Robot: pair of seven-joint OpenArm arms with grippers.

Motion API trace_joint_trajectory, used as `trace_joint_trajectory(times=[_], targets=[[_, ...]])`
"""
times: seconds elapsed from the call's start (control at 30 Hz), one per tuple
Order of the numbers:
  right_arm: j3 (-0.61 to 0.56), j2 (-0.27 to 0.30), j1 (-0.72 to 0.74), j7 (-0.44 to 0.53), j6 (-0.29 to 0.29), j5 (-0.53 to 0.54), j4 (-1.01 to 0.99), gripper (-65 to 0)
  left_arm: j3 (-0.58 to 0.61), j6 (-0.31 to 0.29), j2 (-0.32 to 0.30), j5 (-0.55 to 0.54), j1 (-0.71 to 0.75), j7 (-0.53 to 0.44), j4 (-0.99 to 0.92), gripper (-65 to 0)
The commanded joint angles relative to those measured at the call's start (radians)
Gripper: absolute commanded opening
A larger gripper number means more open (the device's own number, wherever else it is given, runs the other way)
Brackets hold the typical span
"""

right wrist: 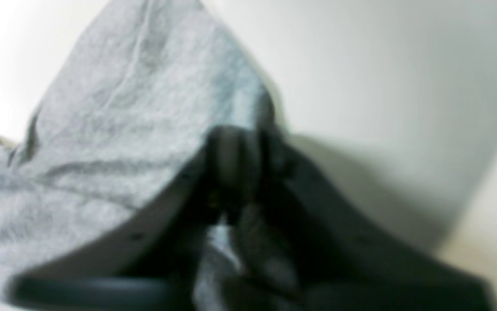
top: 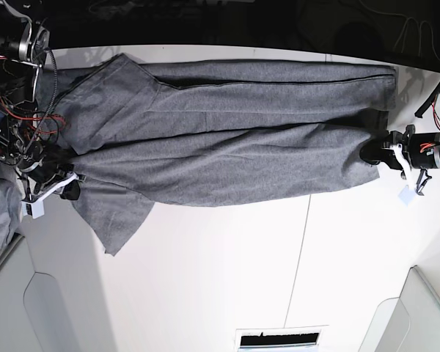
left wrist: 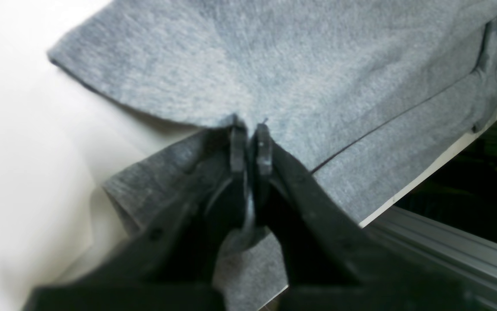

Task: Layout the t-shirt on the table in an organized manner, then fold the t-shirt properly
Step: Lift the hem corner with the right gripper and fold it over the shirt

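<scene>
1. The left gripper (left wrist: 250, 142) has its fingers pressed together on a fold of the t-shirt (left wrist: 300, 77), pinching the cloth at an edge.
2. The right gripper (right wrist: 240, 151) looks clamped on another edge of the shirt, though that view is blurred.
3. In the base view the t-shirt (top: 227, 139) lies stretched across the far part of the table (top: 227, 279), one long side already folded over, a sleeve trailing toward the near left.
4. To fold well, both arms should probably lift evenly, keep the cloth taut between them, and carry the held edge over in line with the far edge.
</scene>
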Motion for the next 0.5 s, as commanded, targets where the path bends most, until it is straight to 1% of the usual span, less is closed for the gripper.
trace_joint_trajectory(times=[0.0, 0.07, 0.13, 0.23, 0.33, 0.47], targets=[[0.000, 0.014, 0.024, 0.017, 0.011, 0.011, 0.011, -65.0, -0.008, -0.009, -0.025, -0.019, -0.019, -0.011, 0.013, -65.0], [0.000, 0.016, 0.024, 0.016, 0.013, 0.009, 0.015, -65.0, -0.008, -0.009, -0.025, -0.019, -0.019, -0.015, 0.013, -65.0], [0.001, 0.021, 0.024, 0.016, 0.032, 0.008, 0.026, -65.0, -0.008, -0.009, -0.025, -0.019, -0.029, -0.018, 0.013, -65.0], [0.010, 0.021, 0.016, 0.011, 0.034, 0.008, 0.075, -65.0, -0.008, -0.009, -0.039, -0.024, -0.050, -0.017, 0.018, -65.0], [0.015, 0.023, -0.027, -0.005, 0.037, 0.011, 0.178, -65.0, -0.008, -0.009, -0.072, -0.048, -0.047, -0.002, 0.049, -65.0], [0.015, 0.023, -0.139, -0.011, 0.037, 0.019, 0.370, -65.0, -0.008, -0.009, -0.129, -0.134, -0.027, 0.076, 0.093, -65.0]])
